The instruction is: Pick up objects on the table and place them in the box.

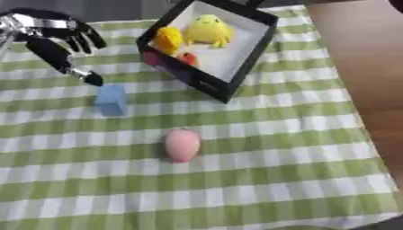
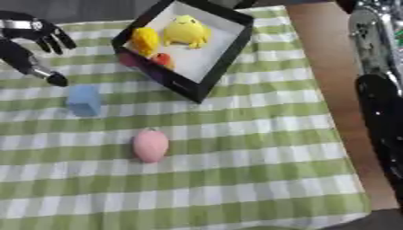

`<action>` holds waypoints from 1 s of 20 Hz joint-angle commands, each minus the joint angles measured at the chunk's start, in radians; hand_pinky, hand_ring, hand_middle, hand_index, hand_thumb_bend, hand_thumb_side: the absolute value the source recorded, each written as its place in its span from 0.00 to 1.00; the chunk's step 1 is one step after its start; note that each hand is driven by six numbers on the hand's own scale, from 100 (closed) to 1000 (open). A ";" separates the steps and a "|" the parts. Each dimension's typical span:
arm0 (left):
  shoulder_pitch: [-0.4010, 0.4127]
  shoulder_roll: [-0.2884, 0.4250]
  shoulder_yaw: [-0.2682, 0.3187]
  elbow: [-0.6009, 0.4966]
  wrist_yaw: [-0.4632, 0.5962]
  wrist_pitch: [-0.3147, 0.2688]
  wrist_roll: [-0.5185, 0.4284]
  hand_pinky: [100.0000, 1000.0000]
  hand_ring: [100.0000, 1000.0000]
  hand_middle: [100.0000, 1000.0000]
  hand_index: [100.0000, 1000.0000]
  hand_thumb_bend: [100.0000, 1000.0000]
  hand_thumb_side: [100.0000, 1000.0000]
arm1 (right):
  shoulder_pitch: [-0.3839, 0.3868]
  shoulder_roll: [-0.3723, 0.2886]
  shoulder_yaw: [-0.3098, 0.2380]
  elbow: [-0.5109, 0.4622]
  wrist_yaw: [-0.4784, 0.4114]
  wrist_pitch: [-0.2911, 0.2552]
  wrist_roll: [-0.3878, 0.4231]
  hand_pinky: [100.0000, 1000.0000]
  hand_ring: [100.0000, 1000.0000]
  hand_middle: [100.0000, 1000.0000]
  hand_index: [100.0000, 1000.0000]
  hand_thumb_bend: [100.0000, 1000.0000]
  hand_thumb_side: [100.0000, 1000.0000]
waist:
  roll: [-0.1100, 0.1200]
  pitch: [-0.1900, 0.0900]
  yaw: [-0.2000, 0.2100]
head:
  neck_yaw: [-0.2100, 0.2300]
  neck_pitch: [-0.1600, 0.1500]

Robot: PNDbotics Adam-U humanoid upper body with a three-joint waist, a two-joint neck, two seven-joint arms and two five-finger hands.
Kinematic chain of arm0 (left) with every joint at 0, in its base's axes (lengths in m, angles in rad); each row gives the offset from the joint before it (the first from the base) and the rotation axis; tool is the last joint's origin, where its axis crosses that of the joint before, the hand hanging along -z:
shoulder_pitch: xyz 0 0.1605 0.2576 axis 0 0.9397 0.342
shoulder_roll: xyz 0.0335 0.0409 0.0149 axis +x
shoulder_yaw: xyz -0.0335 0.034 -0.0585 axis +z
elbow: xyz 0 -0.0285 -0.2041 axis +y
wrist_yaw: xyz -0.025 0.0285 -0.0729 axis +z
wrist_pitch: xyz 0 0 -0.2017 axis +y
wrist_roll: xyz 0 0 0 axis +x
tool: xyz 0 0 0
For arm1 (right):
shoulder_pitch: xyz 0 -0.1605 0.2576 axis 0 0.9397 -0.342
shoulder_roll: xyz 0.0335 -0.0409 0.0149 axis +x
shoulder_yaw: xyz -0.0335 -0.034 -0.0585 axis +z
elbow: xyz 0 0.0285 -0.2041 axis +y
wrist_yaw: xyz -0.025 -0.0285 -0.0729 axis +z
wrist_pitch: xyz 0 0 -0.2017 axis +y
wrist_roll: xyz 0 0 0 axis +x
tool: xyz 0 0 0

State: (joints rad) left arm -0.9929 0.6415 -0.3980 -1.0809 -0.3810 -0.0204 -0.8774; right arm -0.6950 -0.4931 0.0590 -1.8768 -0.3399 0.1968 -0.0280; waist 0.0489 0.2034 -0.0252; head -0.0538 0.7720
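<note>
Left hand point(image 1: 55, 42) hovers at the tablecloth's point(image 1: 260, 179) far left edge, fingers spread, holding nothing, thumb tip just above the blue block point(image 1: 111, 99). Pink egg point(image 1: 182, 144) lies mid-cloth. Box point(image 1: 250, 54) sits at the far edge, yellow toys point(image 1: 206, 30) inside.

Box point(image 1: 236, 78) at far centre of surface point(image 1: 299, 179), toys point(image 1: 206, 30) inside; block point(image 1: 111, 99) left of box; egg-shaped thing point(image 1: 182, 144) before box.

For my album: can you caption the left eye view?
Left hand hovers open above a blue block; pink egg waits, toys already in the box.
</note>
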 commanded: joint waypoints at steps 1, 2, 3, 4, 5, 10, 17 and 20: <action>-0.015 0.003 0.000 0.036 -0.018 -0.013 -0.019 0.79 0.77 0.76 0.83 0.74 0.43 | -0.017 -0.023 -0.007 -0.004 -0.003 -0.003 0.000 0.97 0.79 0.82 0.83 0.15 0.22 | -0.007 -0.043 -0.002 | 0.003 -0.002; -0.017 -0.005 -0.001 0.050 -0.026 -0.017 -0.020 0.79 0.77 0.76 0.83 0.74 0.43 | -0.017 -0.022 -0.007 -0.004 -0.003 -0.003 0.000 0.97 0.79 0.82 0.83 0.15 0.22 | -0.007 -0.043 -0.002 | 0.003 -0.002; -0.019 -0.012 -0.001 0.063 -0.035 -0.022 -0.020 0.79 0.77 0.77 0.83 0.76 0.42 | -0.017 -0.022 -0.006 -0.004 -0.004 -0.002 0.000 0.97 0.79 0.82 0.83 0.15 0.22 | -0.007 -0.043 -0.002 | 0.003 -0.002; -0.021 -0.019 -0.003 0.077 -0.047 -0.028 -0.019 0.79 0.78 0.77 0.84 0.76 0.41 | -0.016 -0.021 -0.006 -0.004 -0.004 -0.002 0.000 0.97 0.79 0.82 0.83 0.15 0.22 | -0.007 -0.043 -0.002 | 0.005 -0.002; -0.021 -0.026 -0.003 0.089 -0.061 -0.035 -0.016 0.79 0.78 0.78 0.84 0.76 0.39 | -0.016 -0.022 -0.006 -0.005 -0.004 -0.002 0.001 0.97 0.79 0.81 0.83 0.15 0.22 | -0.008 -0.043 -0.002 | 0.009 -0.002; -0.013 -0.059 0.010 0.143 -0.154 -0.067 0.029 0.79 0.79 0.79 0.83 0.77 0.33 | -0.021 -0.029 -0.007 -0.012 -0.010 -0.005 -0.001 0.97 0.79 0.81 0.83 0.15 0.22 | -0.010 -0.039 -0.003 | 0.016 -0.002; -0.014 -0.081 0.016 0.151 -0.246 -0.126 0.093 0.80 0.81 0.80 0.84 0.81 0.28 | -0.016 -0.031 -0.007 -0.014 -0.011 -0.002 0.000 0.97 0.79 0.81 0.83 0.15 0.22 | -0.010 -0.035 -0.005 | 0.024 -0.002; -0.017 -0.087 0.013 0.137 -0.260 -0.151 0.111 0.81 0.81 0.81 0.83 0.82 0.26 | -0.014 -0.031 -0.007 -0.014 -0.010 -0.001 0.001 0.97 0.79 0.81 0.83 0.15 0.22 | -0.009 -0.033 -0.006 | 0.027 -0.002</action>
State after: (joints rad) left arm -0.9890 0.5400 -0.3954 -0.9250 -0.6306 -0.1608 -0.7751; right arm -0.6953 -0.4955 0.0591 -1.8775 -0.3476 0.1965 -0.0274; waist 0.0487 0.2034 -0.0308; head -0.0301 0.7722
